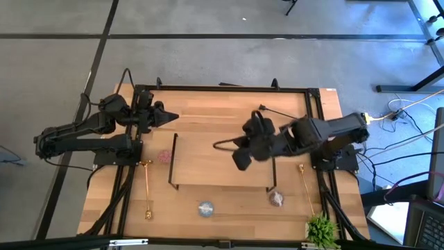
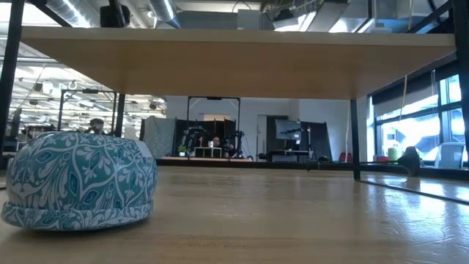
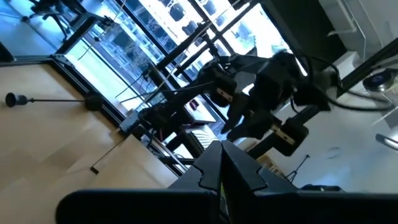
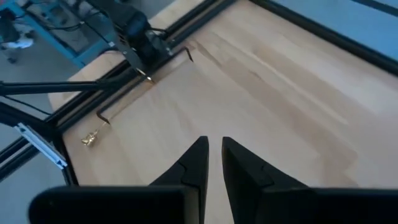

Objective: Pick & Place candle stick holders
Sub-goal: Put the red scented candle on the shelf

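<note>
Right tool reaching low over the wooden board, narrow gap between fingers, empty. Left tool pulled back at the counter's far left side, fingers closed together. Gold holders and lying flat beside the board, black one behind it; pale blue round in front.

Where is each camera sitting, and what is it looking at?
High view: above the table, looking straight down; shows both arms, the left gripper and the right gripper over the wooden board.
Low view: at table height, looking level under the board, past the pale blue round; no arm shows.
Left wrist view: on the left arm, looking past its shut fingers toward the right arm and the black candle stick holder.
Right wrist view: on the right arm, looking down past its fingers at the board and a gold candle stick holder.
Shared: the high and left wrist views both show the black holder.
</note>
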### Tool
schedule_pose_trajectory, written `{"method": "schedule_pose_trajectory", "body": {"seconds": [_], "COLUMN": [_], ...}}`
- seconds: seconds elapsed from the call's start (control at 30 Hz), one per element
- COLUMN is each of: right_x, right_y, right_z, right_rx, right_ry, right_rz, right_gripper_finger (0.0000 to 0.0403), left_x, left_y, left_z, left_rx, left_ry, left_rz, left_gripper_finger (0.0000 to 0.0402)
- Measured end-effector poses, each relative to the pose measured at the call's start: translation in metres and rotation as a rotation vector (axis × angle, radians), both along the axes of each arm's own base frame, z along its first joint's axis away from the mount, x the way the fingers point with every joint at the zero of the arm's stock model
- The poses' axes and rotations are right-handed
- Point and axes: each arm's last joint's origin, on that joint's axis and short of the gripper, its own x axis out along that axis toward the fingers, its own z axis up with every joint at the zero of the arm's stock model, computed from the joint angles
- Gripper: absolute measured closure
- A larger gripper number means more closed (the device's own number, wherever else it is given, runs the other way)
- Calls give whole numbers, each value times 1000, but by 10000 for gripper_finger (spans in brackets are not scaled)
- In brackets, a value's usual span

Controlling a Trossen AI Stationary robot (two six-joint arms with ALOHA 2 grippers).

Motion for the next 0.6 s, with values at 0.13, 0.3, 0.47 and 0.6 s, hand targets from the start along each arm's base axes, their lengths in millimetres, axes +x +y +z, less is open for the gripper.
{"method": "schedule_pose_trajectory", "body": {"seconds": [0.13,0.3,0.47,0.6], "right_x": [8,12,18,24], "right_y": [-19,-37,-51,-59], "right_z": [1,1,4,12], "right_rx": [-12,-38,-38,6], "right_ry": [9,29,-11,-84], "right_rz": [30,15,2,79], "right_gripper_finger": [355,355,355,355], "left_x": [0,0,0,0], "left_y": [0,0,0,0], "left_z": [0,0,0,0], "left_rx": [2,7,-6,-9], "left_ry": [0,0,-1,-1], "left_rz": [0,2,5,6], "left_gripper_finger": [398,398,398,398]}}
